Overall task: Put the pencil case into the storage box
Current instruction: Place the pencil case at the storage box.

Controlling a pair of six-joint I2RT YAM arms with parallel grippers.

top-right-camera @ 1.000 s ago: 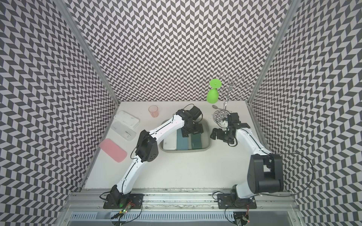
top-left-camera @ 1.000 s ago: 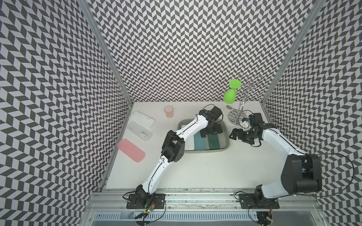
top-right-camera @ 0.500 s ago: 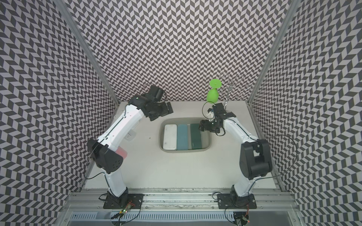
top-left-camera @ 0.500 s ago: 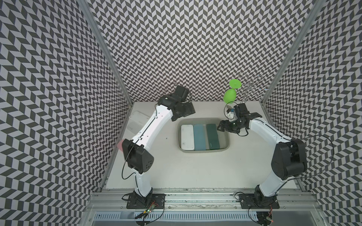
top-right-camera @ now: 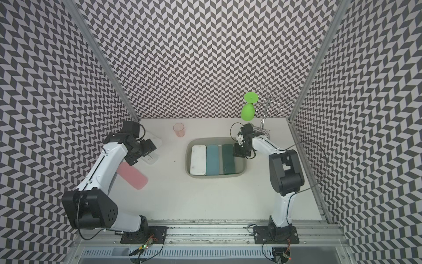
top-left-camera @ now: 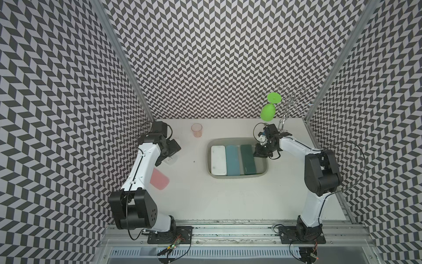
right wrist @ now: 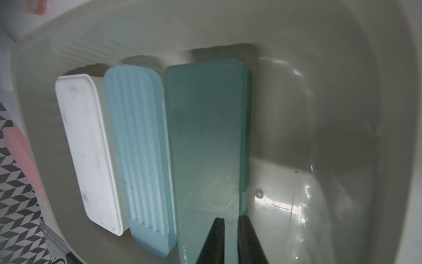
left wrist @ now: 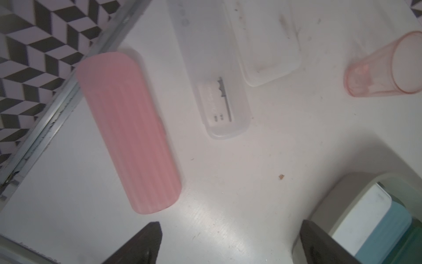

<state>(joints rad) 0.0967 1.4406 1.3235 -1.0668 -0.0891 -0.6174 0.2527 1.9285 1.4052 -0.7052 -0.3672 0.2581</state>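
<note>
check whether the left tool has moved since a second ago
Yes. The left tool has left the storage box it was reaching into and now hangs off to its side, near the clear pencil case.

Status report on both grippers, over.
Left gripper open. Right gripper shut, empty, over green case in storage box. Pink case outside, on table. Nothing blocks it.

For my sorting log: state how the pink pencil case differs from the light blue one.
The pink pencil case lies on the table; the light blue pencil case lies in the storage box. The pink one lies askew to the box, the blue one square with its walls. Both are ribbed lengthwise.
</note>
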